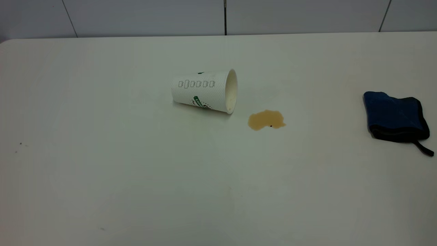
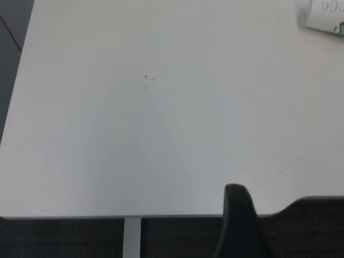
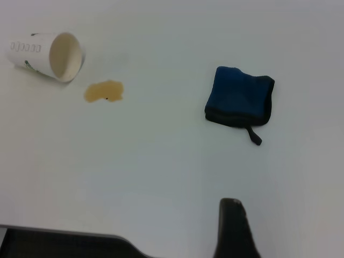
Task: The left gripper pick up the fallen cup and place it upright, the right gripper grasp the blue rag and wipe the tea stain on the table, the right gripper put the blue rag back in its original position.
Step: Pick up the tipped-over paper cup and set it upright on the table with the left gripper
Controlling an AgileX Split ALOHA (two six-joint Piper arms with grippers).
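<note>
The white cup (image 1: 205, 90) lies on its side near the middle of the table (image 1: 102, 177), mouth towards the right. The light-brown tea stain (image 1: 266, 120) sits just right of and in front of its mouth. The blue rag (image 1: 394, 116) lies folded at the right edge, its black loop trailing to the right. Neither arm shows in the exterior view. My left gripper (image 2: 239, 226) hangs over the table's edge, far from the cup (image 2: 328, 16). My right gripper (image 3: 234, 228) is over bare table, apart from the rag (image 3: 239, 102), stain (image 3: 104, 91) and cup (image 3: 45, 54).
A grey panelled wall (image 1: 225, 17) runs behind the table's far edge. A few tiny dark specks (image 1: 20, 144) lie at the table's left. A dark floor (image 2: 64, 236) shows below the table edge in the left wrist view.
</note>
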